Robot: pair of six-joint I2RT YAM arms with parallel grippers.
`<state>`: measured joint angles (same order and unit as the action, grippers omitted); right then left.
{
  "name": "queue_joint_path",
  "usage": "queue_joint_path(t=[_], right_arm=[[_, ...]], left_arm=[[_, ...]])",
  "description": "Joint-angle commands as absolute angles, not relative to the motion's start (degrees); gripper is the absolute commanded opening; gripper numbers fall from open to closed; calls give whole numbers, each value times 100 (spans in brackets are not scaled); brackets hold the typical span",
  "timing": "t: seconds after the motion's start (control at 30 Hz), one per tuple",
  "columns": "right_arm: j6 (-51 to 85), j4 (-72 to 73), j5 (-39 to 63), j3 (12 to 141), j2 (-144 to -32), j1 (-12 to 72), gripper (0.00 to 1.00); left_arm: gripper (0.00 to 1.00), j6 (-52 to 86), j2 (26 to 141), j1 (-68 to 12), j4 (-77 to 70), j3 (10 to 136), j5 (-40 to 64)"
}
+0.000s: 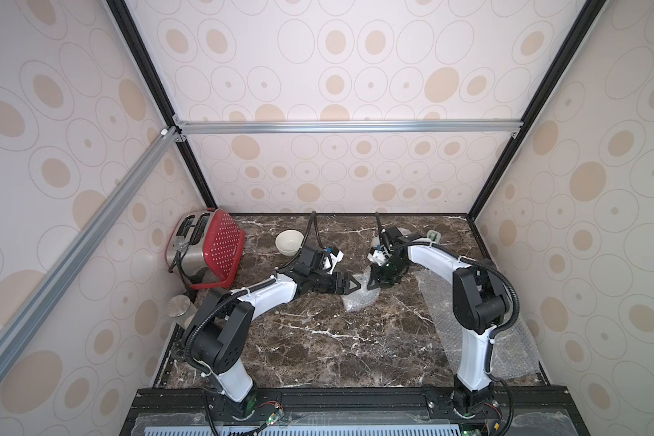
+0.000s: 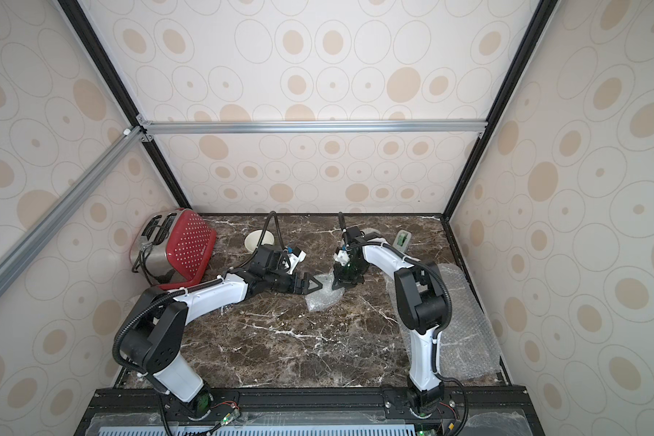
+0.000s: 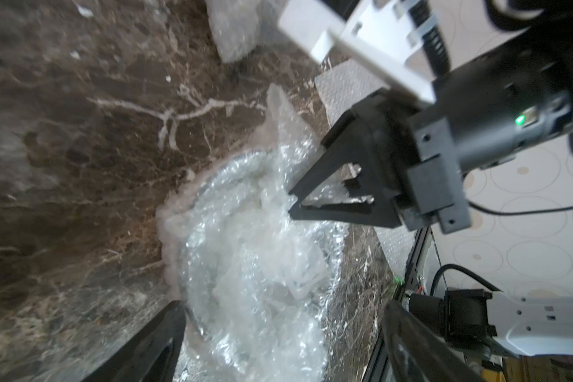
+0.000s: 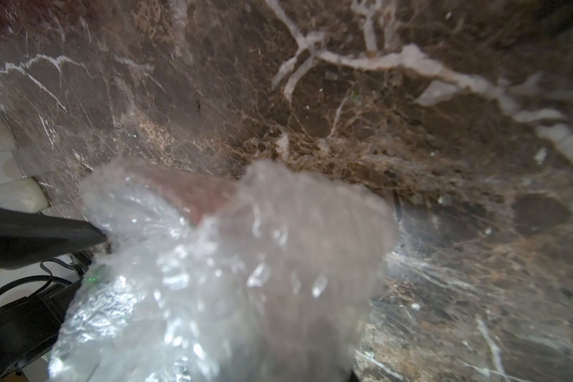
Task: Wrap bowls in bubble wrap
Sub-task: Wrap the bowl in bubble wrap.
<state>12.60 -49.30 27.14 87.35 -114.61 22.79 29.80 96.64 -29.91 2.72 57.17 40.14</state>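
Your left end effector [image 1: 357, 284] reaches in low over the middle of the table [image 1: 318, 351] with its jaws spread wide. In the left wrist view its two dark fingers [image 3: 159, 340] stand on either side of the bubble wrap bundle [image 3: 255, 264] without closing on it.

Your right end effector [image 3: 291, 202] meets the same bundle from the opposite side, almost tip to tip with the left one. Its jaws are narrow and pinch a raised fold of the film. In the right wrist view the film bulges up close to the lens and blurs.

A round outline shows through the crumpled film in the left wrist view, though you cannot tell which bowl it is. In both top views the bundle lies on the table at the two tips.

The cream bowl [image 1: 289, 241] sits bare and upright near the back of the table. It is just behind the left wrist and near the red basket [image 1: 223, 245], which leans on the toaster [image 1: 187, 245].

A flat sheet of bubble wrap [image 1: 506, 339] lies along the right edge of the table, under the right arm. A jar [image 1: 180, 305] with a metal lid stands at the left edge.
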Motion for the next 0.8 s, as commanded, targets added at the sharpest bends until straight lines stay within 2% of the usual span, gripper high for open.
queue_joint_path(t=[0.0, 0.33, 0.5, 0.77], right_arm=[[1162, -5084, 2777, 8827, -11198, 2252, 19], [1206, -4976, 2465, 8615, -11136, 2314, 19], [1320, -4820, 2324, 8474, -11019, 2320, 19], [1483, -4531, 2393, 8263, -10930, 2380, 19]], left_arm=[[92, 2497, 9855, -3027, 1003, 5970, 4062], [92, 3138, 10002, -3063, 275, 5847, 4109], [99, 3396, 9737, -3187, -28, 5733, 3955], [99, 3729, 10521, -3462, -204, 5990, 3375]])
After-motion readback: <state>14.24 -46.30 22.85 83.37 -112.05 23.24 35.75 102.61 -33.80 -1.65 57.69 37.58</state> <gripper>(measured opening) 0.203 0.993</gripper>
